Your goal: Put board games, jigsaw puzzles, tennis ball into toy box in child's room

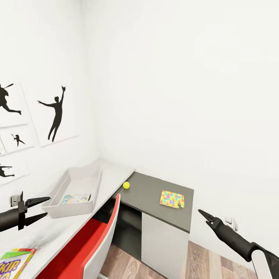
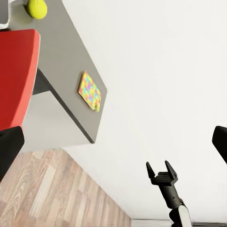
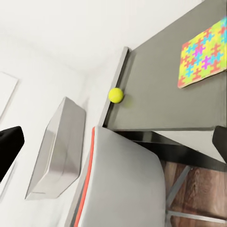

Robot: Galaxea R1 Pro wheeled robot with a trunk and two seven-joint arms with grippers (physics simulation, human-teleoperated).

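Toy box (image 1: 73,193) holds one puzzle; one ball (image 1: 126,185), another puzzle (image 1: 172,198) outside (both tools (image 1: 43,208) (image 1: 201,212) spread, empty).

The red chair (image 1: 101,236) stands tucked against the table (image 1: 151,193), blocking the near approach between the tray (image 1: 73,186) and the dark section. Bare dark top lies open between ball (image 1: 126,185) and puzzle (image 1: 172,198). Right of the table, floor and wall are free.

Child's room: posters (image 1: 54,116), toy box (image 1: 77,186).
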